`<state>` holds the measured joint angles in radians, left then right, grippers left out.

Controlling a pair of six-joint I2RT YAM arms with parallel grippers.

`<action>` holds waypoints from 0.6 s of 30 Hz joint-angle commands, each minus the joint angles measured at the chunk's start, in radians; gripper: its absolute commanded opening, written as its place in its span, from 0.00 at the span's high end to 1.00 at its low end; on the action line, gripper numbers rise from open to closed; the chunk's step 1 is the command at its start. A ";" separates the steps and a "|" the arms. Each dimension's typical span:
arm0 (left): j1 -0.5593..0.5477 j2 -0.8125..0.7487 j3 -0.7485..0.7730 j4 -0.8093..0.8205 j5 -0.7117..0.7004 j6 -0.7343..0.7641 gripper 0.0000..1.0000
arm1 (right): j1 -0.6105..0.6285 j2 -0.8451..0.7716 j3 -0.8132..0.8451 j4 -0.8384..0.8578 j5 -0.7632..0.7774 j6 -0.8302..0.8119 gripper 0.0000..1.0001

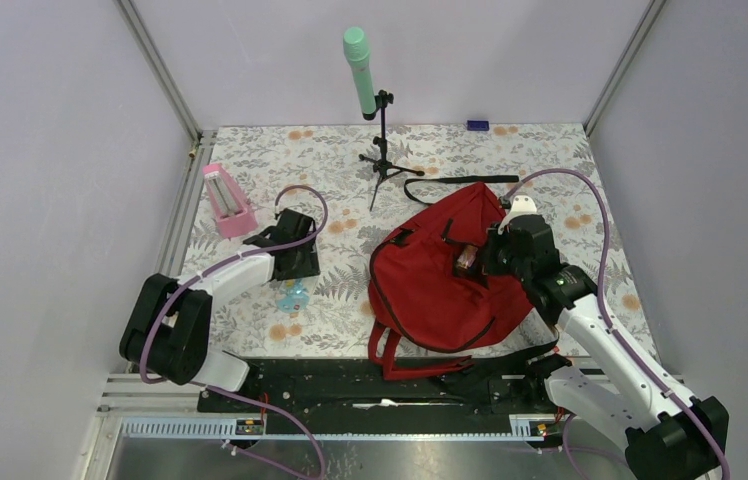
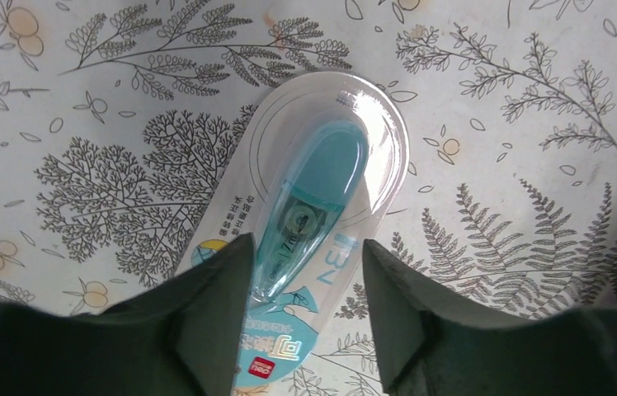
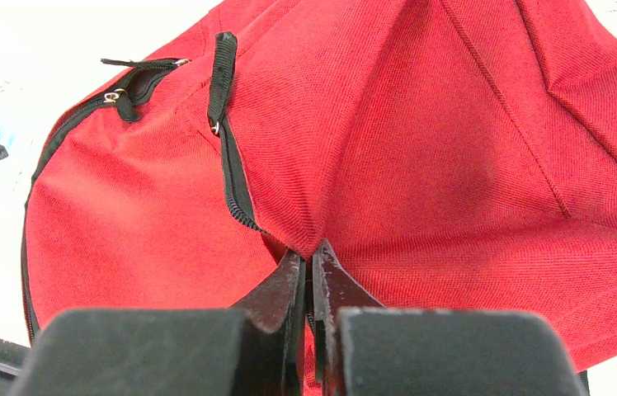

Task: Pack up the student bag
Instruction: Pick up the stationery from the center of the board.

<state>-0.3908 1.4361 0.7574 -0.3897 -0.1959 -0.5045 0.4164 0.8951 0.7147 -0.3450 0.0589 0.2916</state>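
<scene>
- At centre right of the top view, the student bag [image 1: 430,290] lies flat. The right gripper [image 3: 307,252] is clamped on its red fabric beside the zipper [image 3: 235,181]. It's a thin pinch, so it may slip and let the opening sag.
- Lower centre, left wrist view: the left gripper [image 2: 305,245] has its jaws apart, straddling the correction-tape blister pack [image 2: 326,165]. The slick plastic could squirt free.

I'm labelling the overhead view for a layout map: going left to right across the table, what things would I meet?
Pink package → correction tape pack → red backpack. The green microphone on its stand overlaps the backpack's left edge, so it is left out.
</scene>
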 commanded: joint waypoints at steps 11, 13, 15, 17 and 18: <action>0.009 0.063 0.011 0.039 0.033 0.009 0.68 | 0.005 -0.022 0.003 0.043 -0.007 -0.008 1.00; 0.009 0.076 0.011 0.042 0.040 0.014 0.78 | 0.005 -0.020 0.005 0.043 -0.011 -0.009 1.00; 0.009 0.079 0.014 0.035 0.031 0.019 0.80 | 0.006 -0.019 0.006 0.044 -0.013 -0.009 1.00; 0.009 0.070 0.008 0.044 0.033 0.020 0.83 | 0.006 -0.021 0.007 0.044 -0.012 -0.011 1.00; 0.009 0.064 0.007 0.047 0.038 0.016 0.89 | 0.006 -0.022 0.007 0.044 -0.011 -0.010 1.00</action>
<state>-0.3870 1.4933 0.7593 -0.3653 -0.1787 -0.4896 0.4164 0.8879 0.7143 -0.3450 0.0605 0.2909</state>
